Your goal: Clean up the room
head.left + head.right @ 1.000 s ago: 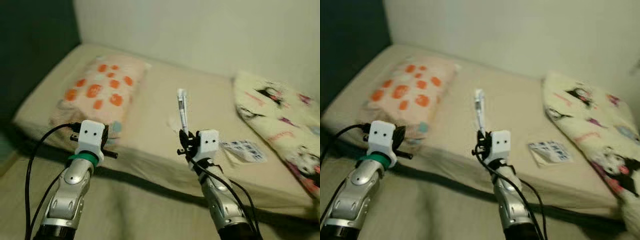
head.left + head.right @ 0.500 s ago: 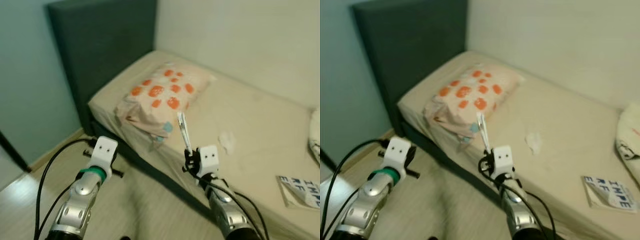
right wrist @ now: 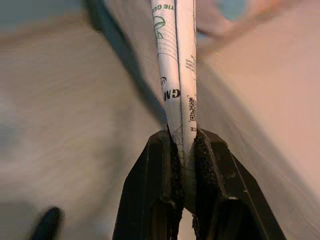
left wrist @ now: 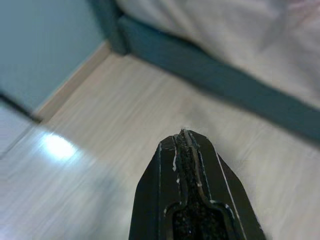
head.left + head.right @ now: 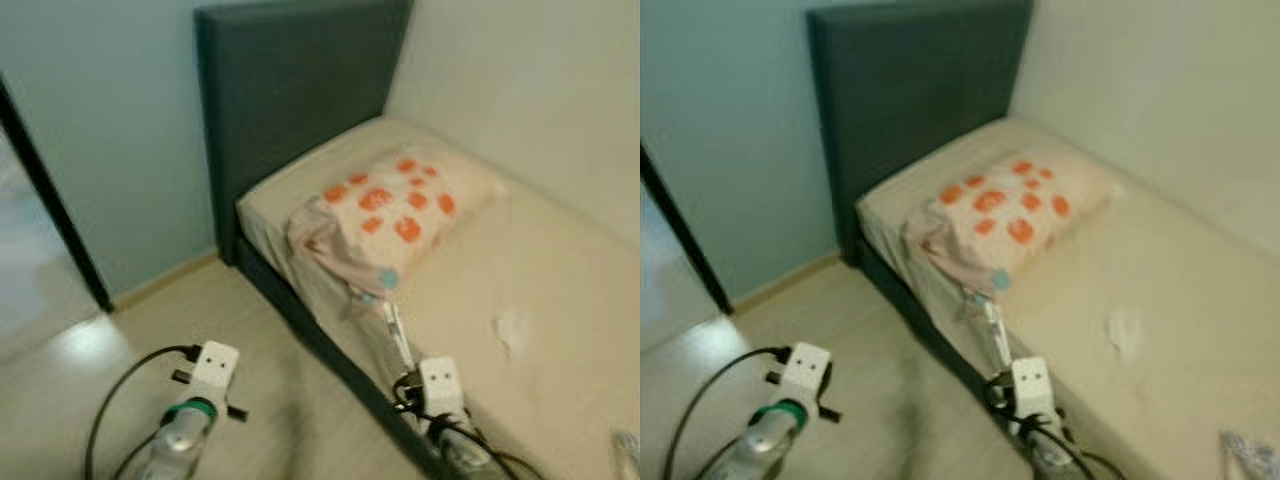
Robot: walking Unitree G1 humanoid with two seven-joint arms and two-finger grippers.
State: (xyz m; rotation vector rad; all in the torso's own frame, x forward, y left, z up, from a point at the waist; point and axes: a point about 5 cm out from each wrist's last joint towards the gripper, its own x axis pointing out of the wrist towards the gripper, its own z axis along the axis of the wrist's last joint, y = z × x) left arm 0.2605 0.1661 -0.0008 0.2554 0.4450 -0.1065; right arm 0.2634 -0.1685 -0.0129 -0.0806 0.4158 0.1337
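Right, the bed point(image 5: 560, 290) takes up most of what's ahead of me, beige sheet running along the pale wall, dark grey headboard point(image 5: 290, 100) standing at its far end against a light blue wall. Wooden floor point(image 5: 130, 350) stretches out on my left side, pale planks with a bright patch of glare, and a dark door frame point(image 5: 50, 200) cuts across at the far left. On the bed near the headboard lies the pillow point(image 5: 395, 215), pinkish with orange spots, one corner drooping over the mattress edge. A small white crumpled scrap point(image 5: 508, 328) sits on the sheet, well apart from the pillow.

My right gripper point(image 3: 184, 150) is up by the bed's edge, fingers pinching a folded white paper packet point(image 3: 177, 65) with green printing on it; the packet stands up from the fingertips, slightly tilted. My left gripper point(image 4: 184, 137) hangs low over the floor, fingers pressed together with nothing between them, black cable looping off the wrist.
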